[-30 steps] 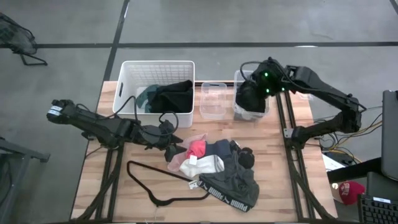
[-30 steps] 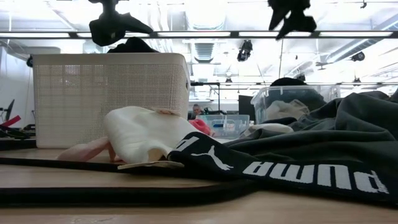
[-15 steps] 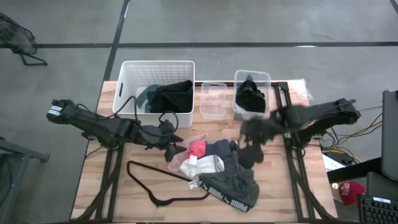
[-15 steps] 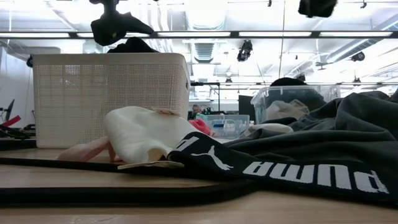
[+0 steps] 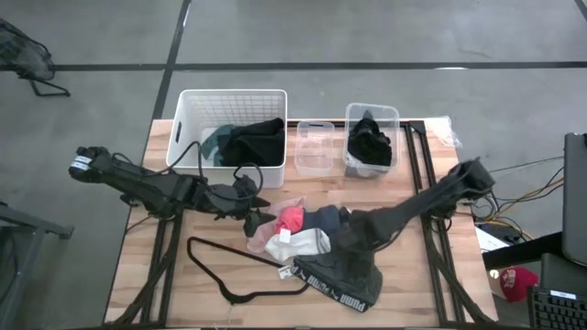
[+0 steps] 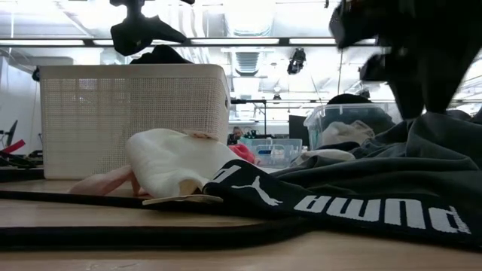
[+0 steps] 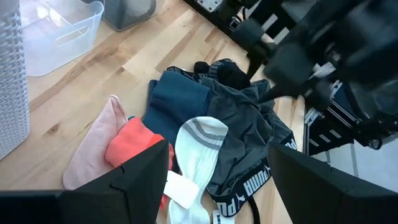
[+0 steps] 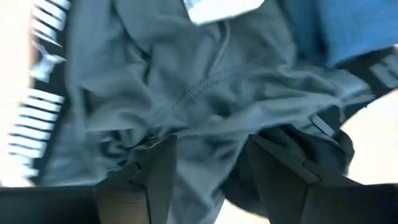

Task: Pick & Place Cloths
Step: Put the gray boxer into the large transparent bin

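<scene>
The left gripper (image 5: 246, 203) hangs over the wooden table (image 5: 138, 275), just at the left edge of the pile of cloths. Its two fingers (image 7: 140, 177) are spread wide apart with nothing between them. Behind this gripper stands a white basket (image 5: 188, 105); inside it lie a black cloth (image 5: 257, 142) and a teal cloth (image 5: 214, 142), both partly hidden by the basket wall. In front of the gripper, on the table, lies a thin black hanger (image 5: 220, 270).

To the right of the left gripper is the pile: a pink cloth (image 7: 87, 155), a red cloth (image 7: 130, 143), a white sock (image 7: 199, 149) and a dark blue cloth (image 7: 174, 102), all touching each other. Behind the pile, to the right of the basket, stands a small clear box (image 5: 315, 147); I cannot tell if something is in it. Next to it is a second clear box (image 5: 385, 115) that holds black cloths (image 5: 371, 142).

The right gripper (image 5: 353, 240) is low over the grey shorts (image 5: 358, 270), which have a black waistband (image 6: 339, 203) with white letters. In the right wrist view its fingers (image 8: 155, 168) stand apart and are still above the grey fabric; they do not hold it. The high view hides the fingertips behind the arm itself, and the low view cuts the arm off at the upper edge.
</scene>
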Motion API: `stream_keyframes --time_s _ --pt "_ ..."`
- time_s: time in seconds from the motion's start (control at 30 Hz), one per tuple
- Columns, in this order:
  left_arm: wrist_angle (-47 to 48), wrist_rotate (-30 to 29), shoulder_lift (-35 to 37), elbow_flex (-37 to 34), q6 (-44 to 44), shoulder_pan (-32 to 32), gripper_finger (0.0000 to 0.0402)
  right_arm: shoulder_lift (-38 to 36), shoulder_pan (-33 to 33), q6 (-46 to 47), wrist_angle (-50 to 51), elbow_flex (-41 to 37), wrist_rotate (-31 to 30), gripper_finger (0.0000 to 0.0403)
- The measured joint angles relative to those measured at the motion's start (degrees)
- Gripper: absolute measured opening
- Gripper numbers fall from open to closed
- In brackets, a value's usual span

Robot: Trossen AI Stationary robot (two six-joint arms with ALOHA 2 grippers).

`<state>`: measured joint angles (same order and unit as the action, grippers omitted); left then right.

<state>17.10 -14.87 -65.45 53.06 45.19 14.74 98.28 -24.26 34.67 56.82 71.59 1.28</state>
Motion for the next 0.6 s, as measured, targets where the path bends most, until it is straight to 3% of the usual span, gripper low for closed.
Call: stream_keyframes --time_s 0.2,0.33,0.43,0.6 --pt "0.0 0.02 0.0 0.0 0.23 0.0 0.0275 8.68 0.44 -4.15 -0.57 0.07 2.08 0.0161" --pt "0.0 0.04 0.0 -0.01 0.31 0.02 0.0275 11.47 0.96 -4.88 -0.07 0.6 5.44 0.0102" --pt "0.02 0.06 0.0 -0.01 0.3 0.02 0.0275 10.86 1.11 -5.35 0.47 1.54 6.48 0.0032" --pt "0.06 0.18 -0.02 -0.01 0.28 0.02 0.0275 4.91 2.24 -5.19 3.91 6.04 5.28 0.0013"
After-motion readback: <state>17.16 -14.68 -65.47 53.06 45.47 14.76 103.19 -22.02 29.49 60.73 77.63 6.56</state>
